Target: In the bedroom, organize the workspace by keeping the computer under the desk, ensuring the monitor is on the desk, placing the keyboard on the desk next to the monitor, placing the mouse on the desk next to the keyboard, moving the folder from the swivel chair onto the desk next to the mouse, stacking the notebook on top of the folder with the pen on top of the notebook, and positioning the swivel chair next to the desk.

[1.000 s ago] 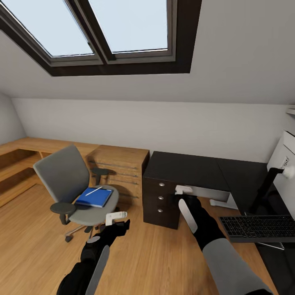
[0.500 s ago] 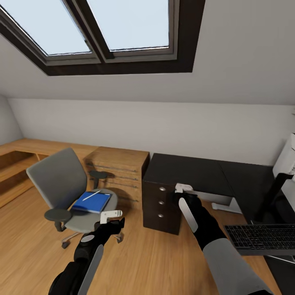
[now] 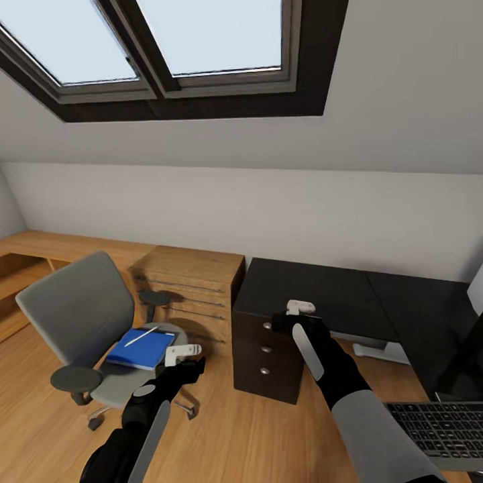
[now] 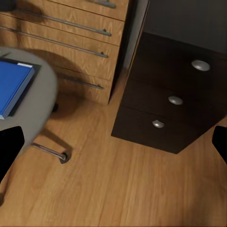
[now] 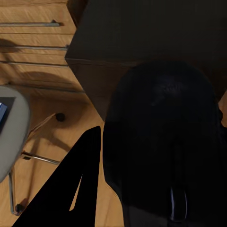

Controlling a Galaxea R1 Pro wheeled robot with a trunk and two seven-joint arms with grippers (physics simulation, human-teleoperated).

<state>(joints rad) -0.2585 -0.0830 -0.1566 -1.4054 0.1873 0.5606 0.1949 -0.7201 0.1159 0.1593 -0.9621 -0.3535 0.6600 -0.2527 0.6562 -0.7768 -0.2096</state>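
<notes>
1. The right fingers (image 3: 300, 308) are closed around a dark mouse (image 5: 163, 142), which is large in the right wrist view. The right arm reaches forward, in front of the dark surface (image 3: 315, 288).
2. The left fingers (image 3: 182, 351) are spread open and hold nothing; the left arm is stretched low over the floor (image 3: 248, 429).
3. The blue folder (image 3: 141, 349) with the pen (image 3: 140, 336) lies on the swivel chair (image 3: 80, 315), just beyond the left fingers.
4. The keyboard (image 3: 443, 429) is at the right edge.
5. Compared with one second ago, the view has moved forward: the chair looks lower and the keyboard is more cut off.
</notes>
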